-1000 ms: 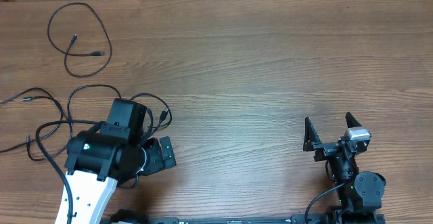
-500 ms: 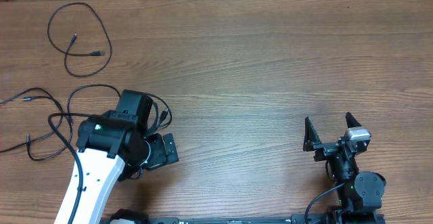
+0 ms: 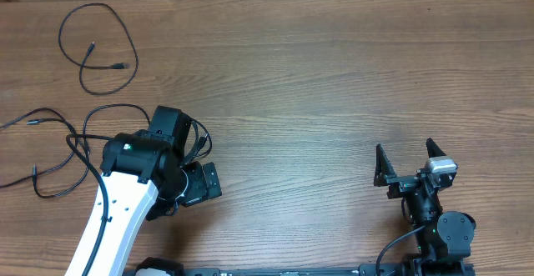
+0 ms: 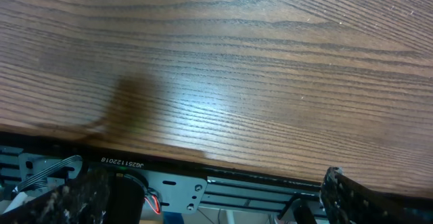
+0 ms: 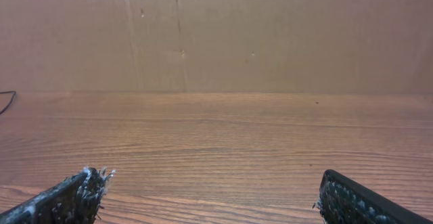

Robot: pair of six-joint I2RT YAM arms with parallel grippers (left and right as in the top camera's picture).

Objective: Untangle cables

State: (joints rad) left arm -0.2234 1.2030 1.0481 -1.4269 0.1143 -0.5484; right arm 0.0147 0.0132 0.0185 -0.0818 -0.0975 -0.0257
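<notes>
hovering near cables (image 3: 108, 107), left fingers (image 4: 74, 200) apart

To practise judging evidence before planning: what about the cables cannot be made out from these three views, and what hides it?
- Overhead: the tangled cables run beneath the left arm; crossings there are hidden.
- Overhead: strands leave the left edge, ends cut off.
- Overhead: plugs on the separate looped cable are too small to identify.
- Right wrist: only a sliver of cable shows at the left edge.

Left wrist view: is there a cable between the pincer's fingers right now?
No, the left pincer stands open, and only the wooden table and a metal rail show between its fingers.
</notes>
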